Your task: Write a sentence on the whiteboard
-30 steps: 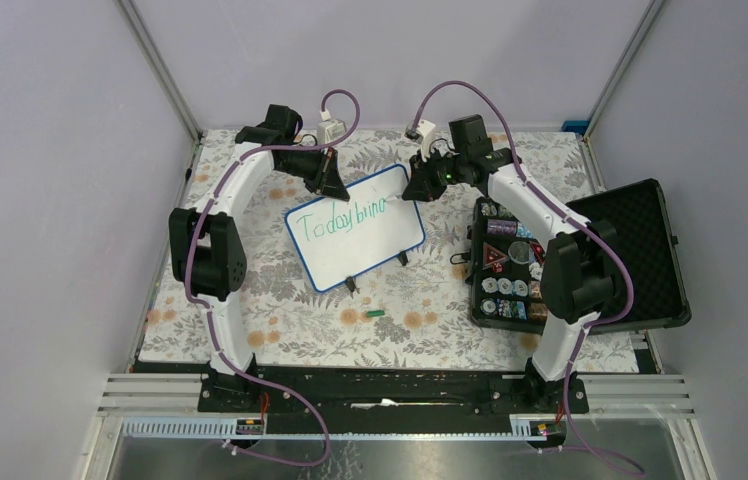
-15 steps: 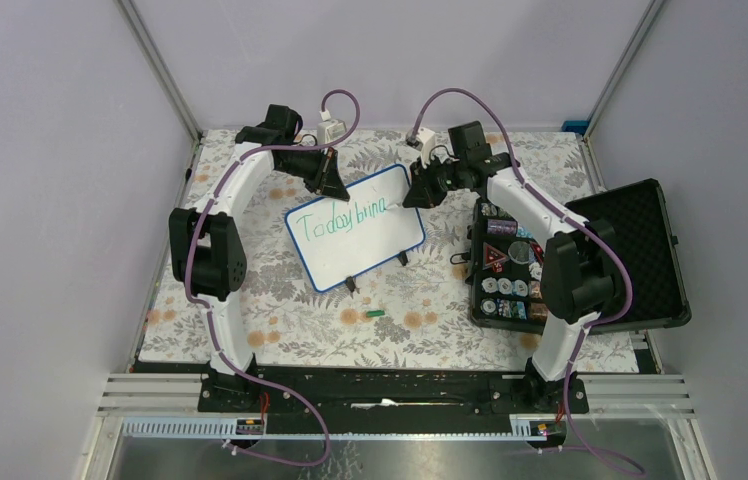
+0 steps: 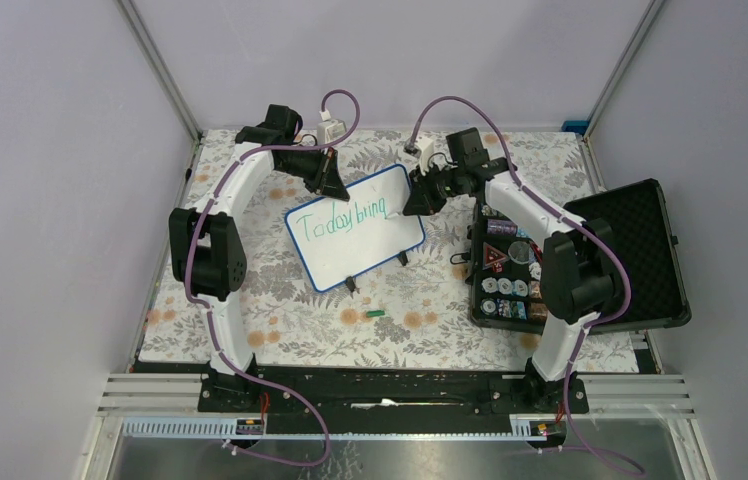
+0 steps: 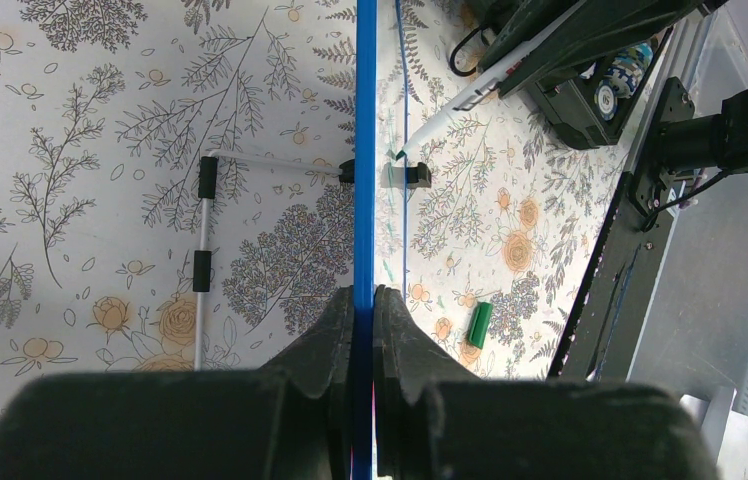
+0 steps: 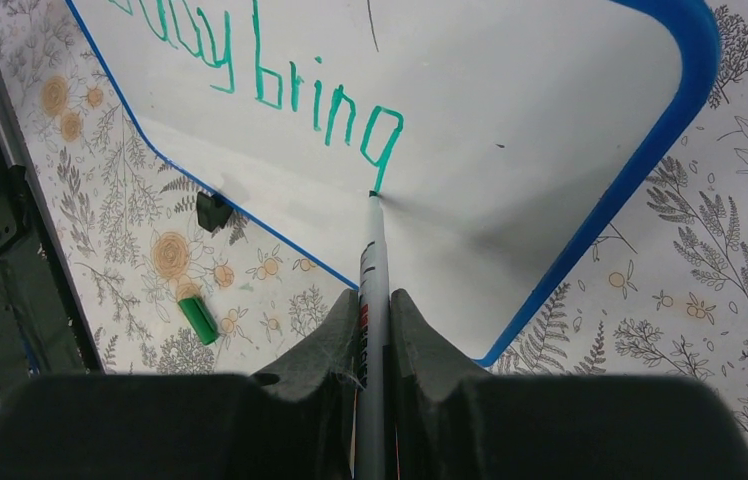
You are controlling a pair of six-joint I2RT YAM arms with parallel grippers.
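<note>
The whiteboard (image 3: 370, 250), white with a blue frame, stands tilted on two black feet on the flowered table. My left gripper (image 3: 328, 183) is shut on its top edge; the left wrist view shows the blue frame (image 4: 365, 150) edge-on between the jaws of that gripper (image 4: 364, 292). Green words of the sentence (image 3: 350, 217) read "Today bring". My right gripper (image 5: 374, 295) is shut on a grey marker (image 5: 374, 260), whose tip touches the whiteboard (image 5: 510, 130) at the foot of the "g" (image 5: 382, 135).
A green marker cap (image 3: 376, 313) lies on the table in front of the board. To the right, an open black case (image 3: 630, 250) holds several small items (image 3: 505, 265). Metal rails run along the near edge.
My right gripper has shifted slightly down over the board, drawing the tail of the "g". The left gripper and the board have stayed still.
</note>
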